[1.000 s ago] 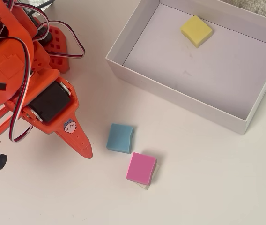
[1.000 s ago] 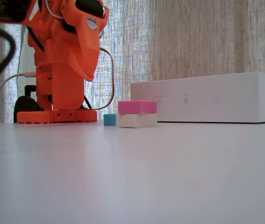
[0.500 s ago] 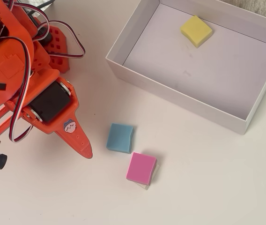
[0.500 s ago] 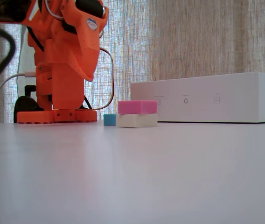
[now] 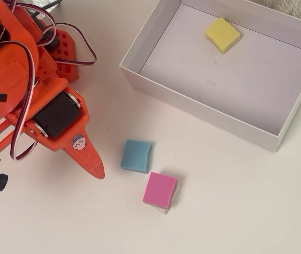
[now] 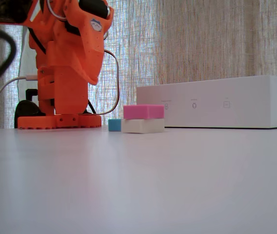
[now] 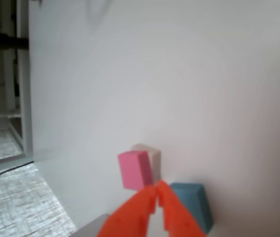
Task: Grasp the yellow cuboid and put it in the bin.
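Saw nothing move since a moment ago: yellow cuboid [image 5: 222, 35] already lay in the bin's [image 5: 207, 110] far corner, claw [image 7: 157, 190] clenched on nothing, near the blue block [image 5: 136, 155].

The closed orange end effector [image 7: 156, 193] points between pink block [image 7: 135, 170] and blue block [image 7: 194, 205].

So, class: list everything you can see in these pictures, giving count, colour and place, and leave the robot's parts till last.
Yellow cuboid: one, yellow, inside the bin near its far wall.
Bin: one, white, top right of the overhead view.
Pink block: one, pink, stacked on the white block.
White block: one, off-white, on the table under the pink one.
Blue block: one, teal-blue, on the table beside the stack.
Table: one, white.
Curtain: beige, behind.
Arm: one, orange, left.
Gripper: one, orange, closed, empty.
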